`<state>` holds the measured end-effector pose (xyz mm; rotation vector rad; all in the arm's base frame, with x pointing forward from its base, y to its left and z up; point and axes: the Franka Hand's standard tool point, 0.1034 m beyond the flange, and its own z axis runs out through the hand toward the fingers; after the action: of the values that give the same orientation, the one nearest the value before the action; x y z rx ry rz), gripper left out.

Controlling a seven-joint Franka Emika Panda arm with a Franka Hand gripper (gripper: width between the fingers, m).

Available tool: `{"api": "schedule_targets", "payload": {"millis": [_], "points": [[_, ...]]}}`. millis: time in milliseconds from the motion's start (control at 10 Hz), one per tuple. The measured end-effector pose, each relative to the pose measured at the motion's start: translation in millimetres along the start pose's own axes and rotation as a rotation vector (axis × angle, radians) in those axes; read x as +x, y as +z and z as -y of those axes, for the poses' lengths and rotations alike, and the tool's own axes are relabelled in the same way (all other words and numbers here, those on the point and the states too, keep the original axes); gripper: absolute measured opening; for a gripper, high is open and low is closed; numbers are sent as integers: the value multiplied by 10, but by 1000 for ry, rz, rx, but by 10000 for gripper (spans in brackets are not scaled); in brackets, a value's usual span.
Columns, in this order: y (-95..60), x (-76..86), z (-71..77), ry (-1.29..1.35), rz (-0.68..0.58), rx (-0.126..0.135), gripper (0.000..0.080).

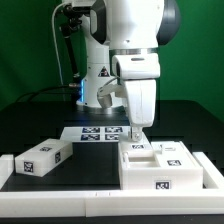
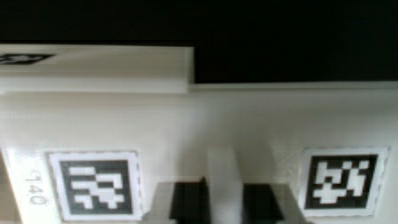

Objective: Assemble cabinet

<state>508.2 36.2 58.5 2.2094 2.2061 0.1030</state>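
Cabinet body (image 1: 165,166) sits at lower right of the exterior view, under my gripper (image 1: 138,138). My fingers (image 2: 185,200) are nearly together, seemingly pinching a thin upright panel (image 1: 139,146). A separate white piece (image 1: 42,158) lies at lower left, beside the marker board (image 1: 100,133).

A white cabinet (image 2: 196,120) surface fills most of the wrist view, blurred and close. Two black-and-white square tags (image 2: 93,182) sit on it, one each side of the dark fingertips (image 2: 183,202), which stand nearly together. A smaller white panel (image 2: 98,68) lies beyond, against black background.
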Motion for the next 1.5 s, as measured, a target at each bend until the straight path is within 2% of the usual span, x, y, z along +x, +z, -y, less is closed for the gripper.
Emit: {"api": "schedule_targets", "payload": {"millis": [500, 600, 900, 1100, 1400, 1500], "points": [[0, 0, 3, 0, 0, 0, 68], [2, -6, -43, 1, 0, 1, 68], [-2, -80, -453, -19, -2, -10, 68], [-6, -107, -659, -34, -5, -21, 69], [35, -103, -684, -38, 2, 48, 69], [36, -100, -682, -40, 4, 61, 69]]}}
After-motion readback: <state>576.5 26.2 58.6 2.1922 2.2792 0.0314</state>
